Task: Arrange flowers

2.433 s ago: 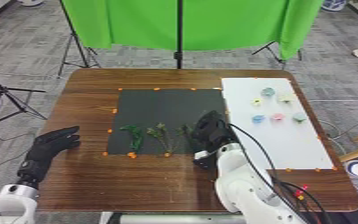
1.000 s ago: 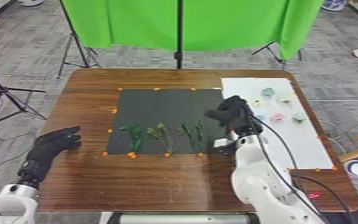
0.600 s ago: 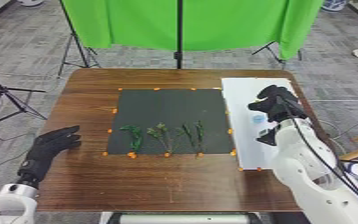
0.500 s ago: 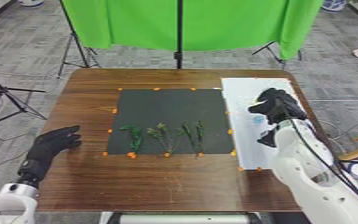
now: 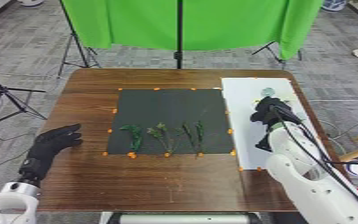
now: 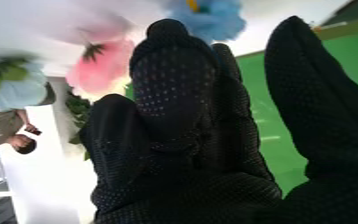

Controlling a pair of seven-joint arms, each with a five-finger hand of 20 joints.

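Observation:
In the head view my right hand [image 5: 271, 111] is over the white sheet [image 5: 254, 159], covering some of the flowers. A pale blue-green flower [image 5: 268, 92] lies beyond it. In the right wrist view my right hand [image 6: 180, 125] has curled fingers with the thumb apart; a pink flower [image 6: 102, 65], a blue flower [image 6: 213, 19] and a light blue flower [image 6: 15, 82] appear close by. Three green stem bunches, the left one [image 5: 135, 137], middle one [image 5: 163, 136] and right one [image 5: 196, 135], lie on the black mat [image 5: 162, 106]. My left hand [image 5: 55, 142] is held open at the table's left.
Orange markers line the edges of the mat and sheet. The brown table [image 5: 175, 185] has a green cloth [image 5: 131, 25] hanging behind it. A black stand [image 5: 179, 55] rises beyond the far edge. Cables run along my right arm.
My right hand has moved from the stems on the mat rightward over the white sheet, then slightly back toward the near side. My left hand has not moved.

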